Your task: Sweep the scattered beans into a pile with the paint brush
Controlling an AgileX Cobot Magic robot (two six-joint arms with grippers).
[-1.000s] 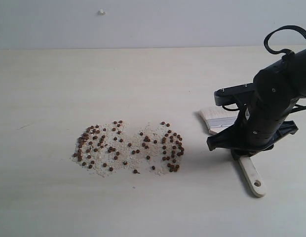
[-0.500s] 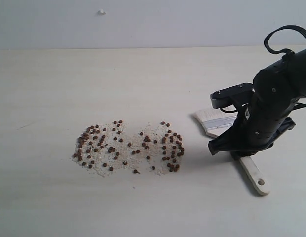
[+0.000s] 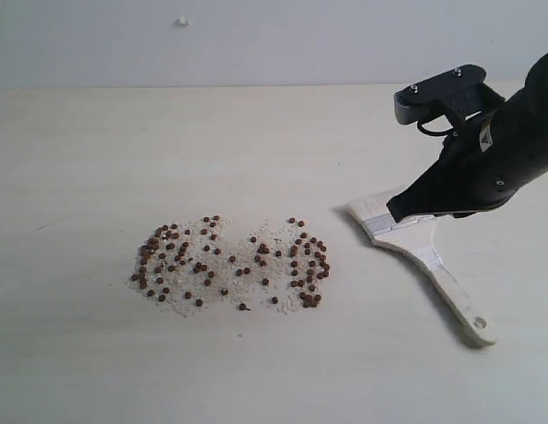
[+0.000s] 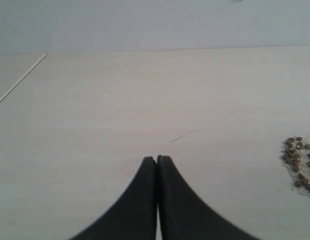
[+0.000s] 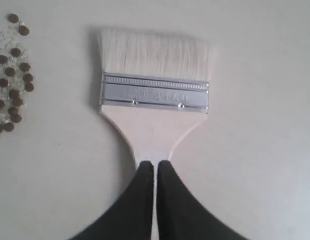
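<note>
White-bristled paint brush (image 5: pixel 154 122) lies flat on the desk (image 3: pixel 256 132) beside the scattered beans (image 3: pixel 230 262), the right end effector (image 5: pixel 155 162) pinched shut over its handle with no evident hold: grasping seems unfinished, needing reopened jaws straddling the handle.

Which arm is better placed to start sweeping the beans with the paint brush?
Right. The right gripper, shut, sits over the paint brush handle, beside the beans. The left gripper is shut over the table, with no brush in its view.
</note>
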